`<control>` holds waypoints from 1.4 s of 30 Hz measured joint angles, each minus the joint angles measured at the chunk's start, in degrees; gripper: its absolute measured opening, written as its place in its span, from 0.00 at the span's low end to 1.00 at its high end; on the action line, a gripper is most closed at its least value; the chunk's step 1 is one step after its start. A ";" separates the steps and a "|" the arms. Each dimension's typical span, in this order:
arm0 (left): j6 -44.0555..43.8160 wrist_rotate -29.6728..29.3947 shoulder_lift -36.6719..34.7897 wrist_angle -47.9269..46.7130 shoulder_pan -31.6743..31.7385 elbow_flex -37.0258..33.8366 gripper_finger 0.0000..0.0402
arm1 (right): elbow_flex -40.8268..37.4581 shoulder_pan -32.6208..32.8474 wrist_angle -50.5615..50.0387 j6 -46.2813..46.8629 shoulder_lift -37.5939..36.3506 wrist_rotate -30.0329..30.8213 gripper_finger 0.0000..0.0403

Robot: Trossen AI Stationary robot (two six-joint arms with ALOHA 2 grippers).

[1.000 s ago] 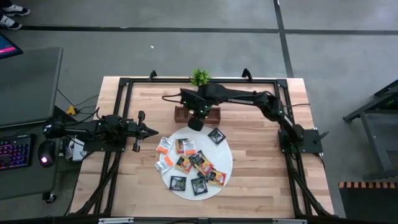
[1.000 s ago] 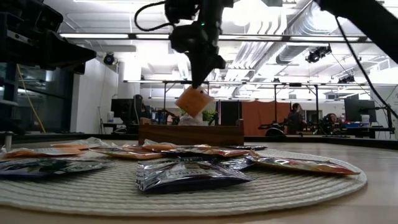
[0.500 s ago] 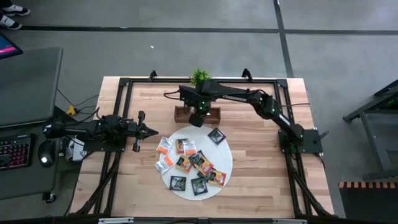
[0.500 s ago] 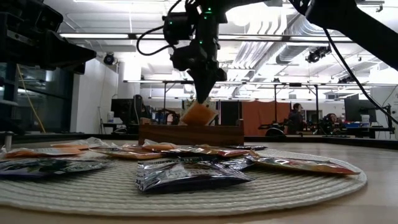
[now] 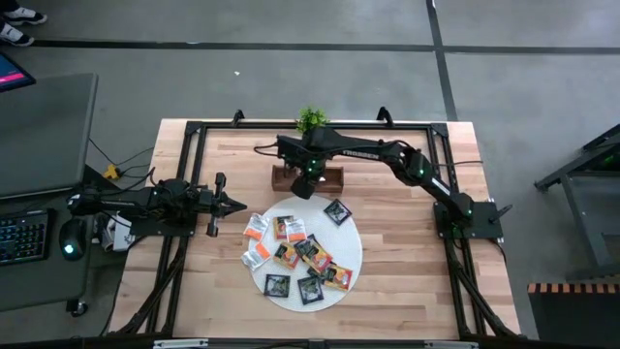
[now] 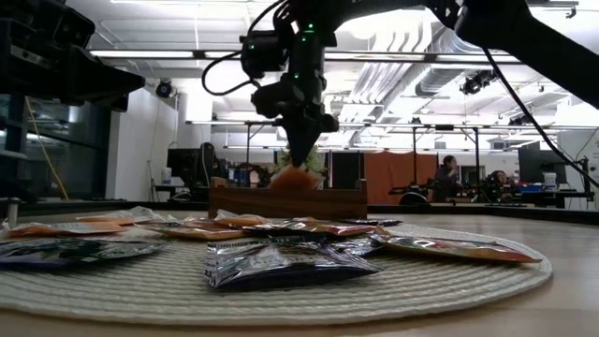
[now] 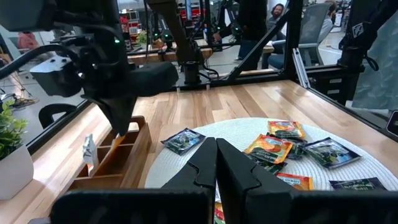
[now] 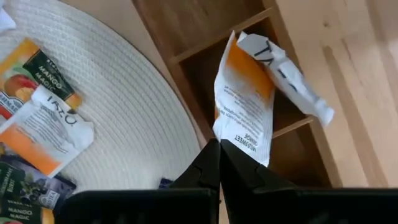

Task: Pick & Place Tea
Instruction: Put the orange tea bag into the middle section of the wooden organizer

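Note:
My right gripper [image 5: 308, 182] hangs over the brown wooden tray [image 5: 329, 178] near the table's far edge, shut on an orange-and-white tea sachet [image 8: 244, 106]. In the low view this sachet [image 6: 295, 177] dips behind the tray's front wall [image 6: 285, 202]. A white sachet [image 8: 287, 73] lies in the tray compartment below it. Several more sachets [image 5: 295, 254], black, orange and white, lie flat on the round white woven mat [image 5: 351, 242]. My left gripper [image 5: 240, 204] waits shut to the left of the mat, touching nothing. My right gripper pinches the orange-and-white sachet by one edge [image 8: 235, 147] between its two fingers, coming from above and pointing down. The sachet hangs below the fingers, slightly tilted, its lower part down between the tray's dividers [image 8: 214, 45]. Whether it touches the tray floor cannot be told.
A small green potted plant [image 5: 311, 119] stands just behind the tray at the far edge. A black frame [image 5: 194, 131] runs around the tabletop. Bare wood [image 5: 407, 271] lies to the right of the mat. People sit far behind the table [image 6: 445, 178].
My right gripper has moved a little toward the table's far edge and down over the tray, staying shut on the sachet. The sachet has gone from hanging clear above the tray to dipping behind its front wall.

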 joint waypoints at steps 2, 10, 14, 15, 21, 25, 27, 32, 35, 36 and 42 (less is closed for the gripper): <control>0.00 0.01 0.00 0.00 0.00 0.00 0.00 | 0.00 -0.03 0.22 0.73 -0.01 0.49 0.00; 0.02 0.00 0.00 0.00 0.00 0.00 0.00 | 0.02 -0.74 1.16 2.87 -0.02 1.77 0.00; 0.01 0.00 0.00 -0.01 0.00 0.00 0.00 | 0.02 -1.07 0.99 4.23 0.33 1.59 0.00; 0.00 0.00 0.00 -0.01 0.00 0.00 0.00 | 0.00 -1.05 1.07 4.32 0.35 1.67 0.00; 0.01 0.00 0.00 0.00 0.01 0.00 0.00 | 0.02 -0.64 1.41 5.13 0.35 0.83 0.00; 0.02 0.00 0.00 -0.01 0.01 0.00 0.00 | 0.02 -0.25 1.40 4.77 0.35 0.00 0.00; 0.02 0.00 0.00 -0.01 -0.01 0.00 0.00 | 0.02 -0.20 1.38 4.77 0.35 0.49 0.00; 0.00 0.00 0.00 -0.01 0.01 0.00 0.00 | 0.02 -0.32 1.44 4.77 0.35 1.52 0.00; 0.02 0.00 0.00 0.01 -0.01 0.00 0.00 | 0.02 -0.28 1.42 4.77 0.35 2.13 0.00; 0.00 0.00 0.00 -0.01 -0.01 0.00 0.00 | 0.02 -0.28 1.43 4.77 0.35 2.43 0.00; 0.01 0.00 0.00 0.00 -0.01 0.00 0.00 | 0.02 -0.26 1.51 4.99 0.35 3.51 0.00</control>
